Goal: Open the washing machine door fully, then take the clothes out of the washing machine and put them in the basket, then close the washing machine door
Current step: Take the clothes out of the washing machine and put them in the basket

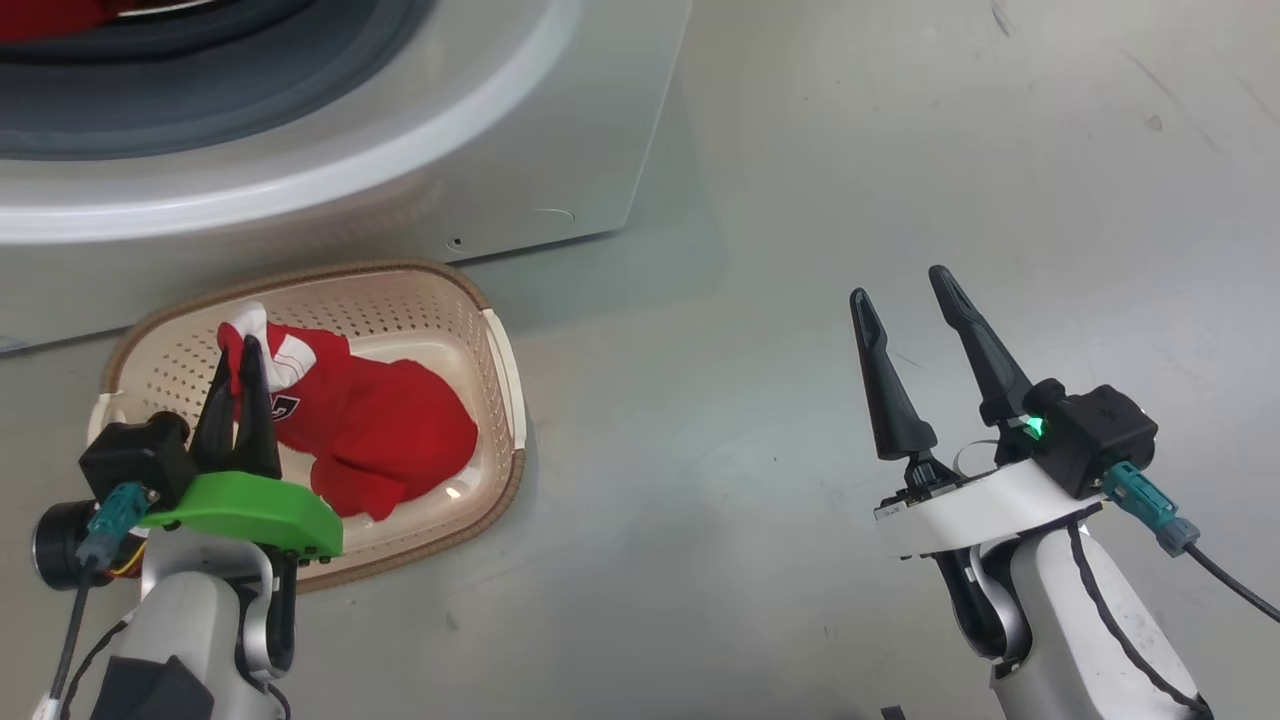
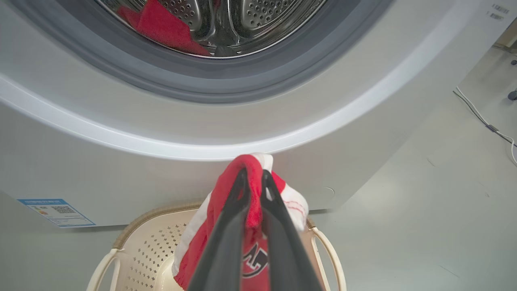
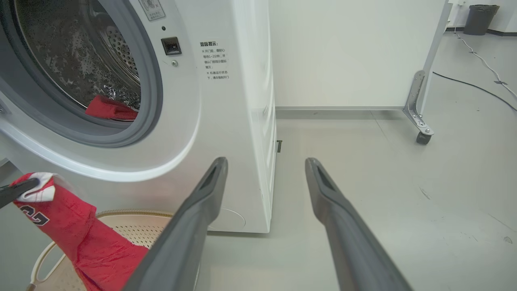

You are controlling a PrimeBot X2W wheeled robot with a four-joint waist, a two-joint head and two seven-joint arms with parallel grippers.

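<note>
1. My left gripper (image 1: pixel 238 350) is pinched narrow on a red garment (image 1: pixel 380 430), holding its top edge up while the rest sags into the basket (image 1: pixel 500 370).
2. My right gripper (image 1: pixel 900 285) hangs wide and empty, well apart.
3. Step in hand, as I judge it: unloading. Next I should release, then reach into the washing machine (image 1: pixel 400 180).
4. Count: two garments, one held and a second garment (image 2: pixel 161 24) in the drum; one basket.

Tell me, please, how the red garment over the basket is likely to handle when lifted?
Probably floppy: the red garment hangs limp from the left tool, its lower part heaped in the basket. Likely light, since a pinch on one corner holds it. Released, it should slump, not roll.
</note>
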